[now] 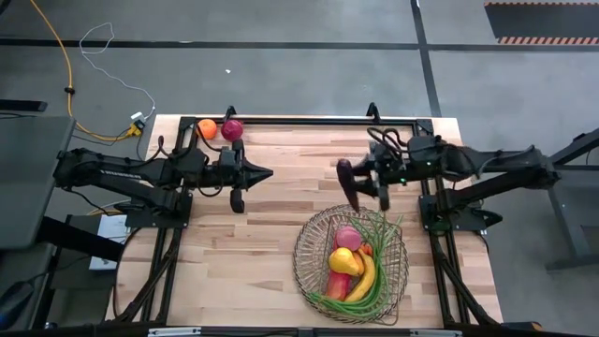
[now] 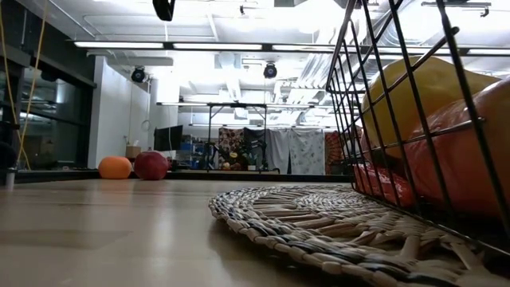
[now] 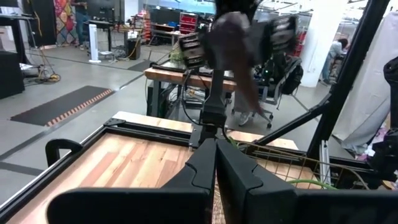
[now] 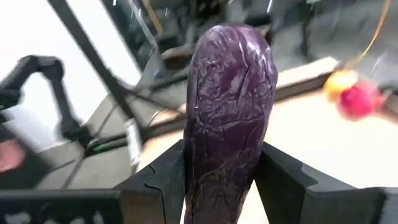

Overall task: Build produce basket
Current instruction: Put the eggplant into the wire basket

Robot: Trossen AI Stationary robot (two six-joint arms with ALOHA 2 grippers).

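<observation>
Pale wooden bench (image 1: pixel 234 253): right end effector (image 4: pixel 227 180) pinches long purple toy eggplant (image 4: pixel 229 106) mid-body above bench centre, near rectangular wire-mesh basket (image 1: pixel 309 267). Likely light, smooth, slippery. Left end effector (image 1: pixel 265 173) pressed together, idle.

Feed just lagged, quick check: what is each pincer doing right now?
Left pincer: shut, holding nothing, over the table left of centre.
Right pincer: shut on the eggplant, just beyond the basket.

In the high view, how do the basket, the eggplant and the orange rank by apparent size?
1. Basket, by far the largest.
2. Eggplant, held in the right end effector above the table, so it may look slightly enlarged.
3. Orange, smallest.
</observation>
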